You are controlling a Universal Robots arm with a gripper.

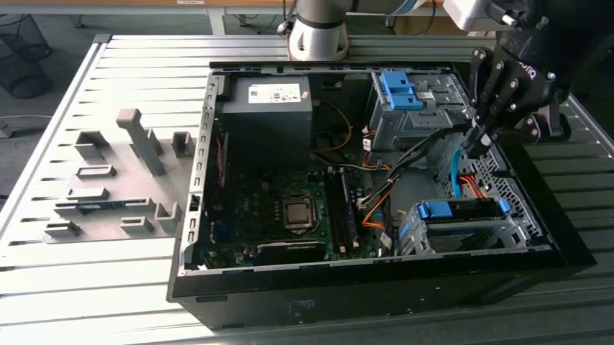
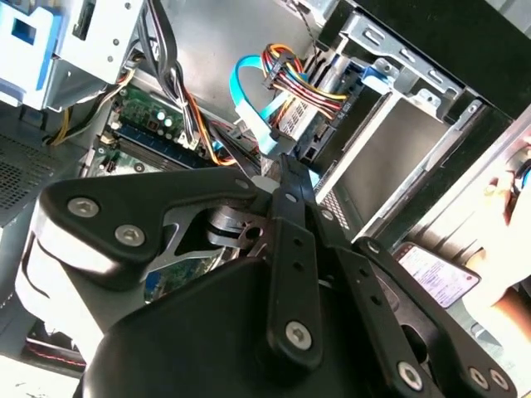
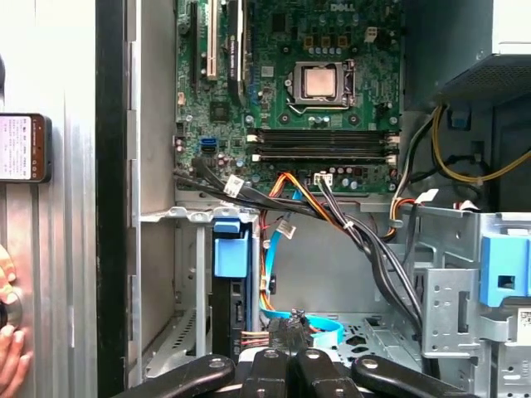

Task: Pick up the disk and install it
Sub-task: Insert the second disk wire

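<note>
Blue-railed, the disk sits in the metal drive cage at the near right corner of the open computer case in the exterior view. Well above it, the gripper hangs over the case, fingers pinched together on a light-blue cable.

the exterior view looks down from high up and a bit far away at the whole open computer case on the slatted table. both wrist views sit close, just behind the gripper, looking into the case. the first wrist view faces the green board. the second wrist view looks past the gripper at the metal drive cage. all three share the colored cables.
</note>
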